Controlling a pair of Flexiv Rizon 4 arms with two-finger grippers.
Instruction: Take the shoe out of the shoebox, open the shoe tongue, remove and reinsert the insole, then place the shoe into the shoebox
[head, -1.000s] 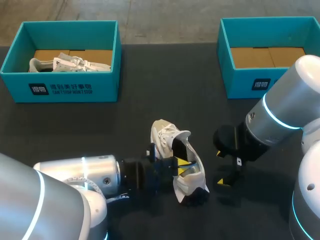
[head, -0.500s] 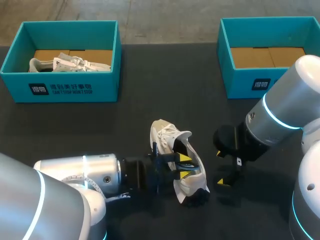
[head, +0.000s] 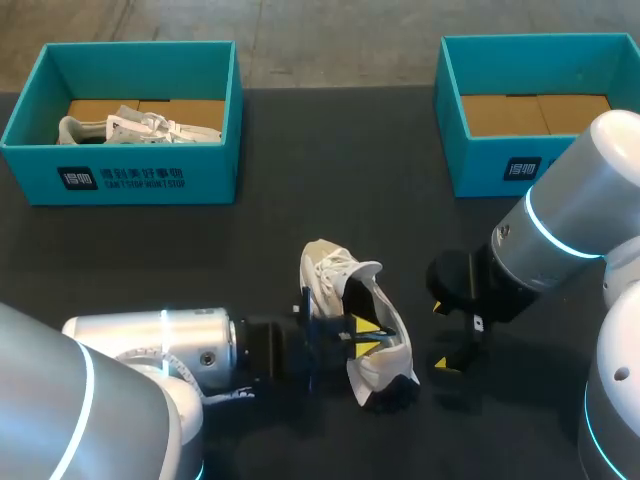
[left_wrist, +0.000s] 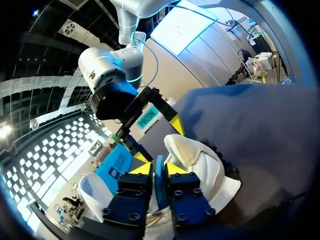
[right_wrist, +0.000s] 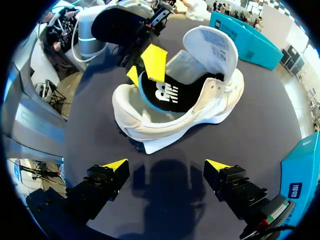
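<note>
A white shoe lies on the dark table's middle, its tongue folded up and back. Inside it lies a black insole with a blue edge. My left gripper comes in from the left, across the shoe's side, and reaches into the opening. In the left wrist view its yellow tips close on the insole's blue edge, with the shoe just ahead. My right gripper stands open beside the shoe, a short way off. From the right wrist, the shoe is ahead of the wide-open gripper.
A teal shoebox at the back left holds another white shoe. A second teal shoebox at the back right shows only its cardboard floor. Dark tabletop lies between the boxes and the shoe.
My left gripper's fingers spread apart inside the shoe, then drew together again on the insole's edge. The shoe and my right arm stayed put.
</note>
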